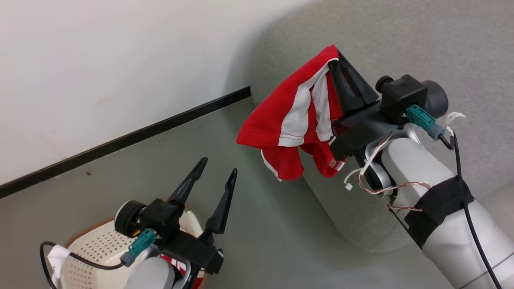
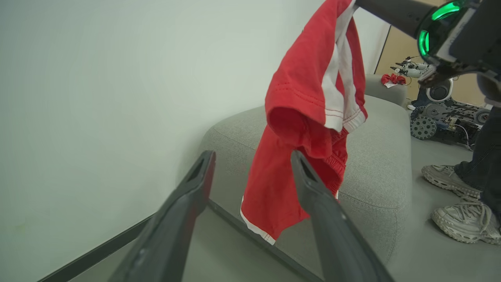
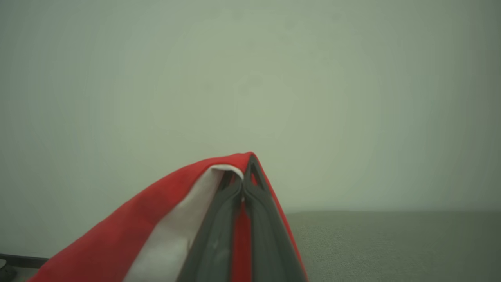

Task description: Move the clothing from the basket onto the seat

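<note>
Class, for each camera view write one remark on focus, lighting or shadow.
Head view: sharp, evenly lit, seat shadowing the wall softly. Left wrist view: left hand blurred up close, clothing crisp. Right wrist view: hazy, greenish; right hand soft-focused.

The right forearm [image 1: 425, 176] is angling up from the lower right. The right gripper [image 1: 338, 59] is pressing its two dark fingers tightly together, pinching the clothing [image 1: 281, 116]. The left gripper [image 1: 219, 165] is sitting low at the lower left, its fingers spreading wide and pointing upward.
</note>
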`<state>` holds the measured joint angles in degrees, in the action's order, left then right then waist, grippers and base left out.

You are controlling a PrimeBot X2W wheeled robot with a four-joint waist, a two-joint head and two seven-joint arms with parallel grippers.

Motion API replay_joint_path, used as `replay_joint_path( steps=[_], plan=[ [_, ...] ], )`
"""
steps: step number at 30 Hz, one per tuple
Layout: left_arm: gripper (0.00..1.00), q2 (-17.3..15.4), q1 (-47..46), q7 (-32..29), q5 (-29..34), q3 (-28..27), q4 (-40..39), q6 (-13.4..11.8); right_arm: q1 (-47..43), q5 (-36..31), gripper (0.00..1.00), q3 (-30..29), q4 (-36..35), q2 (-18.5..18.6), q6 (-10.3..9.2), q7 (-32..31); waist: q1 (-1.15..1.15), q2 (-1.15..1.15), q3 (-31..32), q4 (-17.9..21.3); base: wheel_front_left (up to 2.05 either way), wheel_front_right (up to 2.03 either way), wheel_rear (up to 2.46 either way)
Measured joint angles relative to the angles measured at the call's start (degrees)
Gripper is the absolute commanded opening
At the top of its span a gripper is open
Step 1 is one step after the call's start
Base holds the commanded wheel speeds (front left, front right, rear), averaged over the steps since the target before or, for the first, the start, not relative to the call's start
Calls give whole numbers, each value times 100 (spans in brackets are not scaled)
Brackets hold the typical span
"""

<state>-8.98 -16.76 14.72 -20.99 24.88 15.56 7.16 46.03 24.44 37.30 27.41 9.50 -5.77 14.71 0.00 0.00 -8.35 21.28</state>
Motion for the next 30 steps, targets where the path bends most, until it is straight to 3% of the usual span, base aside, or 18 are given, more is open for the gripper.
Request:
replay_joint_path(
  steps=[8, 13, 23, 30],
  plan=[
    [100, 18, 119, 0, 45, 100, -27, 34, -142, -119, 0, -164, -143, 113, 7, 0, 0, 0, -14, 432, 0, 0, 0],
    [100, 138, 114, 0, 75, 292, -35, 34, -248, -199, 0, -404, -279, 494, 7, 0, 0, 0, -27, 605, 0, 0, 0],
    [100, -48, 113, 0, 99, 556, -208, 34, -107, -323, 0, -1187, -635, 1317, -4, 0, 0, 0, -296, 518, 0, 0, 0],
    [100, -266, 93, 0, 99, 703, -388, 34, -15, -389, 0, -1583, -856, 1668, -60, 1, 0, 0, -590, 354, 0, 0, 0]
  ],
)
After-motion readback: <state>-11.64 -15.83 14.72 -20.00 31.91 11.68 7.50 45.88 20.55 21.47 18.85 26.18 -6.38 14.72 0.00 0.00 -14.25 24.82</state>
